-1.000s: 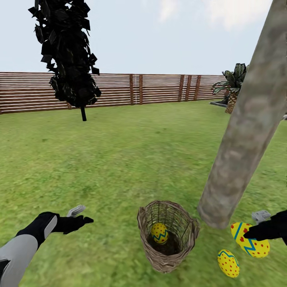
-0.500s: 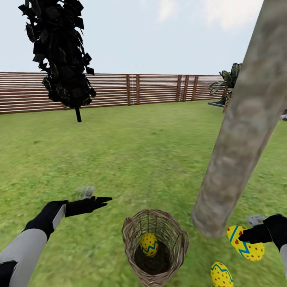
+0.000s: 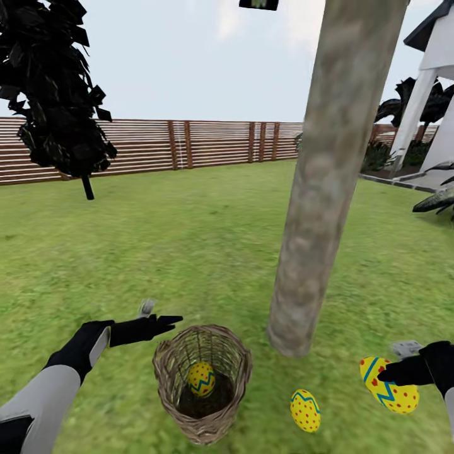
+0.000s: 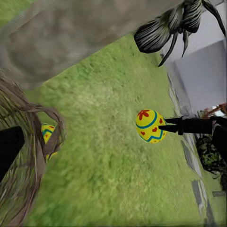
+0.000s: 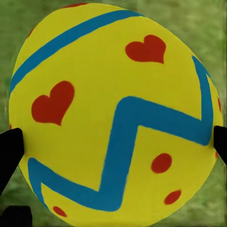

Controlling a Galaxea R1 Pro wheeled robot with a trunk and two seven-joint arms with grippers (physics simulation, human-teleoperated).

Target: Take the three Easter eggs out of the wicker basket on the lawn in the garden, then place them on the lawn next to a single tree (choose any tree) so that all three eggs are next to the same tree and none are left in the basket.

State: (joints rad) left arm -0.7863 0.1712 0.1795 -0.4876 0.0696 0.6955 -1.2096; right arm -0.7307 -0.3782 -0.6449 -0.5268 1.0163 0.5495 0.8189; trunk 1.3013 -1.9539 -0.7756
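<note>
While clamped in the right gripper at the near right, fingertips pressed on either side of it in the right wrist view, one egg hangs low over the lawn, just right of the tree; not yet set down, by the look of it. Shows up close as glossy yellow with a blue zigzag band, a second blue stripe, red hearts and dots; smooth and rounded, so likely to roll a little once let go. Further left, a second egg lies on the grass on its own, near the foot of the trunk, between the held one and the basket. Counts as placed, as far as can be judged. Left of that, the brown open-weave basket stands upright on the grass close to the tree, with the third egg deep inside, visible through the rim. Just beyond the basket's far left edge hovers the left gripper, empty, black fingers pointing right toward the rim; how far apart they stand cannot be told. Roughly a third done, then: one out and down, one in hand awaiting release, one to be lifted from the basket and laid by the same trunk. Beyond, a slatted fence, a dark tree and a white house.
</note>
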